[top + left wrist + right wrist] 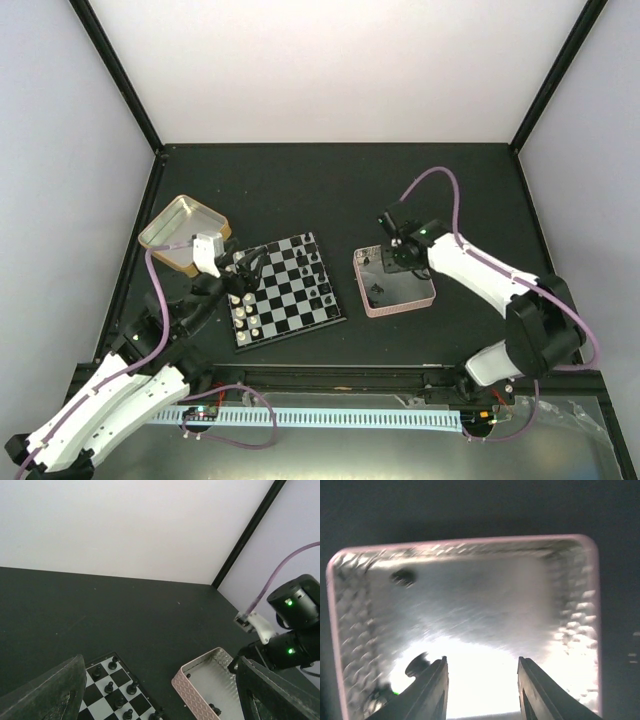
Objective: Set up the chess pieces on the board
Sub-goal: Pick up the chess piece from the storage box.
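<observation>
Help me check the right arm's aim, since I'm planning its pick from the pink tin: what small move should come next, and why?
Probably slide the right claw a little leftward in its wrist view, then lower it. Its fingers stand apart with nothing between them, and a black piece lies in the pink tin just outside the finger on that side.
</observation>
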Action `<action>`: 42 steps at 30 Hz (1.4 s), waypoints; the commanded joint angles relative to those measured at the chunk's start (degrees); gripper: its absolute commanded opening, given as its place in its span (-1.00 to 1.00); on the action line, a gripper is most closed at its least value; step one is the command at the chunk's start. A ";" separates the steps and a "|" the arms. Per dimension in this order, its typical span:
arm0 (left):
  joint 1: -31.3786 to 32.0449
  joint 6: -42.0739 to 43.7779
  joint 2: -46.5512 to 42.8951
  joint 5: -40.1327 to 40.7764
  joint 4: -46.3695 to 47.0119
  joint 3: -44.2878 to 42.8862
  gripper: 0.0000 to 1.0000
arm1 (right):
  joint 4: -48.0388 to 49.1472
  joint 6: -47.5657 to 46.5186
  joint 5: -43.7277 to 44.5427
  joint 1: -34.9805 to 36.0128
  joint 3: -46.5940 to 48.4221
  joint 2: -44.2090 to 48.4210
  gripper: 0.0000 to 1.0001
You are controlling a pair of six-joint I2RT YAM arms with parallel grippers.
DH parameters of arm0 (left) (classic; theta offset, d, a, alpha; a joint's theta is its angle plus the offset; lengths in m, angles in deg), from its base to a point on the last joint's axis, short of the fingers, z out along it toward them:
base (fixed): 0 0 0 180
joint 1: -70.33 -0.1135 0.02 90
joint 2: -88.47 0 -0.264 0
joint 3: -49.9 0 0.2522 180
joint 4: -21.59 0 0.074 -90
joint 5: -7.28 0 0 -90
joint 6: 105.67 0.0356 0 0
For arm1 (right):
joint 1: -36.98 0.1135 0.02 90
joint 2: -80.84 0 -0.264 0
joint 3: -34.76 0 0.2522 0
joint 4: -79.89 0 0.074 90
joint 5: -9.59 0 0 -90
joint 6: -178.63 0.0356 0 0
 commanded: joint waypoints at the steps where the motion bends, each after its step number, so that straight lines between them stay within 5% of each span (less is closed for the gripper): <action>1: -0.31 -0.75 1.08 -1.28 1.34 -1.55 0.67 | 1.24 -3.47 -7.59 4.43 -1.55 -3.33 -0.20; 20: -0.35 -0.62 1.47 -1.39 1.54 -1.16 0.67 | 4.28 -4.47 -9.05 8.53 -4.17 -13.11 -0.20; 30: -0.38 -1.66 1.63 -2.91 1.76 -0.34 0.66 | 7.70 -4.34 -6.20 8.58 -3.93 -14.47 -0.69; 42: -0.38 -10.27 9.41 -10.86 5.93 2.02 0.66 | 10.99 -3.37 -3.62 8.56 -4.71 -7.99 -0.85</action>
